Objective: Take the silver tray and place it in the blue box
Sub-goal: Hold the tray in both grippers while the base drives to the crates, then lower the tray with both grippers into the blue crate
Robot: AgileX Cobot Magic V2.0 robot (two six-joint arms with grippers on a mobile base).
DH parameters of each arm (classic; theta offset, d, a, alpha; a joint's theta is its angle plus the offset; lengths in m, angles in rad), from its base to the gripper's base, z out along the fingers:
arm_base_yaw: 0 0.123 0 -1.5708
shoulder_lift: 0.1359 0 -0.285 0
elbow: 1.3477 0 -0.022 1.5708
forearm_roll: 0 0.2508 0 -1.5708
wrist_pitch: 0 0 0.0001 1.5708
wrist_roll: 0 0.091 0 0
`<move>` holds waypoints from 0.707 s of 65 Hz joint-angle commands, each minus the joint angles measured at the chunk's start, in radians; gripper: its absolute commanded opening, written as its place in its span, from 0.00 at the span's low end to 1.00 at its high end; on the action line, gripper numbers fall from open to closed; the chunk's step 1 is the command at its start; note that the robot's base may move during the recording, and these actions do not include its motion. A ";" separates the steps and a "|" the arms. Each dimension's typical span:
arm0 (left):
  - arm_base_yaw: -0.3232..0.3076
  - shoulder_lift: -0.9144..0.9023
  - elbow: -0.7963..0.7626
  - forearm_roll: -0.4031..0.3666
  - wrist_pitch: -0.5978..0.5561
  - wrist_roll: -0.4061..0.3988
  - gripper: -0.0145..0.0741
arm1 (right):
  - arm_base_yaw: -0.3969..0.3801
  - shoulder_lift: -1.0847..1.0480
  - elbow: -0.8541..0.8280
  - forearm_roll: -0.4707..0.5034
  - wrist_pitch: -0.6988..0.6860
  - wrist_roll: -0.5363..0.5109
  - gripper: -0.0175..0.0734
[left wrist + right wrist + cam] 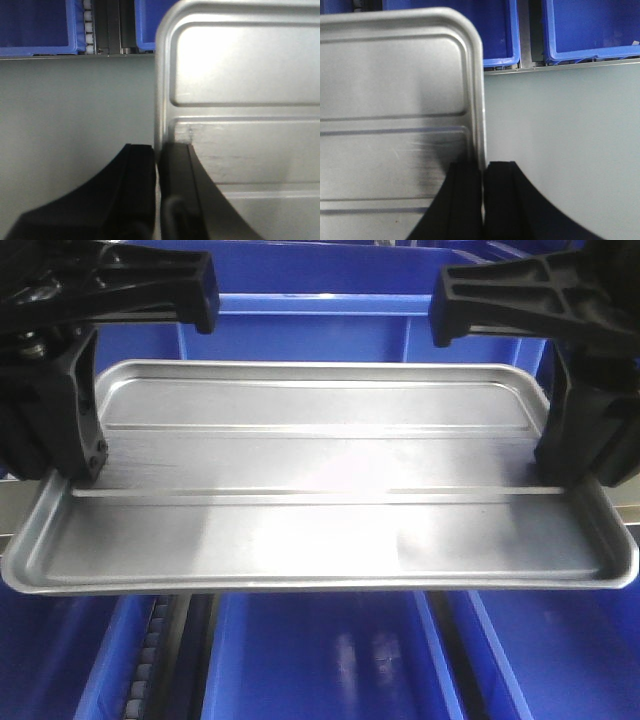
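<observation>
The silver tray [320,490] hangs level in the air, held by both short ends, with two long ridges across its recessed centre. My left gripper [75,475] is shut on its left rim; in the left wrist view the gripper [157,150] pinches the tray [240,75] edge between black fingers. My right gripper [560,475] is shut on the right rim, and in the right wrist view the gripper [484,167] clamps the tray [395,75] edge. A blue box [320,660] lies under the tray's near side, another blue box [300,330] behind it.
More blue boxes [590,27] stand side by side past a grey surface [560,140] below the tray. A roller rail [89,25] runs between blue boxes [35,25]. A dark divider [160,660] separates the lower boxes.
</observation>
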 commanded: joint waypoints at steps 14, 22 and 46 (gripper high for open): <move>-0.009 -0.028 -0.027 0.019 -0.028 -0.010 0.15 | 0.004 -0.026 -0.029 -0.048 -0.039 -0.009 0.26; -0.009 -0.028 -0.027 0.019 -0.028 -0.010 0.15 | 0.004 -0.026 -0.029 -0.048 -0.039 -0.009 0.26; -0.009 -0.028 -0.027 0.024 -0.030 -0.010 0.15 | 0.004 -0.026 -0.029 -0.048 -0.039 -0.009 0.26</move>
